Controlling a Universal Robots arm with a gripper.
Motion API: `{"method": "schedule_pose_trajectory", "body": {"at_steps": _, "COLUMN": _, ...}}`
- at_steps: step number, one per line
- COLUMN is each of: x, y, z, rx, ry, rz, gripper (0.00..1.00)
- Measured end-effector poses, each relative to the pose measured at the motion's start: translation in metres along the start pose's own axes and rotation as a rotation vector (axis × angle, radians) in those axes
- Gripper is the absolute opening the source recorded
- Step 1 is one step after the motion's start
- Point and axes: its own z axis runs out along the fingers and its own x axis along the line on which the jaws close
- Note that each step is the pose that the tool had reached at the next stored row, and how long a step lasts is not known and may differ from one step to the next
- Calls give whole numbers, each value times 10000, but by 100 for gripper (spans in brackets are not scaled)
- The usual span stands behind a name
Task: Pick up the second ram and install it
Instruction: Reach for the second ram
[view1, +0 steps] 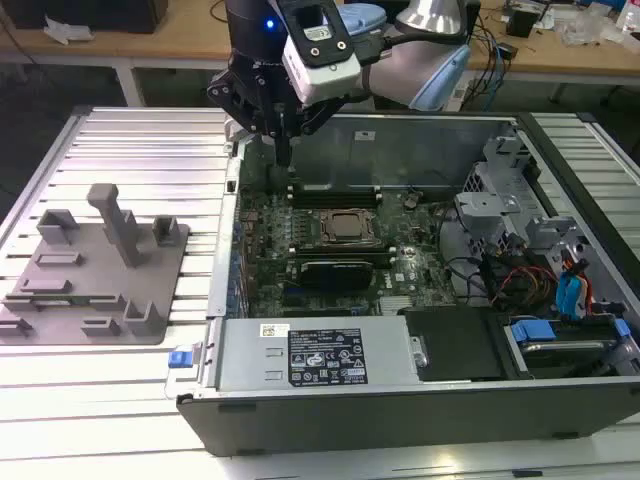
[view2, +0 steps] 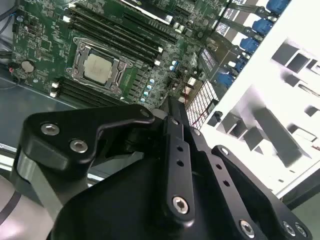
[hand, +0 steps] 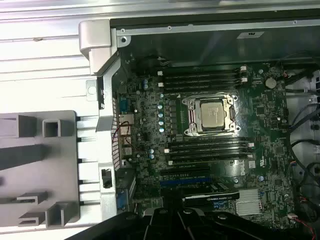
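**Closed gripper above the board**

In the exterior view the gripper (view1: 284, 152) hangs at 11 o'clock from the CPU (view1: 345, 228), over the open computer case (view1: 420, 135) — its 2 fingers (view2: 177, 150) drawn together, nothing seen between them. The second ram cannot be told from the dark memory slots (hand: 202, 82) at 12 and 6 o'clock of the CPU. A grey fixture (view1: 95, 265) sits at 9 o'clock of the case.
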Motion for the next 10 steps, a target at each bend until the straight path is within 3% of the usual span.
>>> {"method": "schedule_pose_trajectory", "body": {"at_steps": 7, "x": 2, "y": 0, "z": 0, "rx": 0, "ry": 0, "rz": 0, "gripper": 8}}
{"method": "schedule_pose_trajectory", "body": {"at_steps": 10, "x": 43, "y": -3, "z": -1, "rx": 0, "ry": 0, "rz": 1, "gripper": 8}}
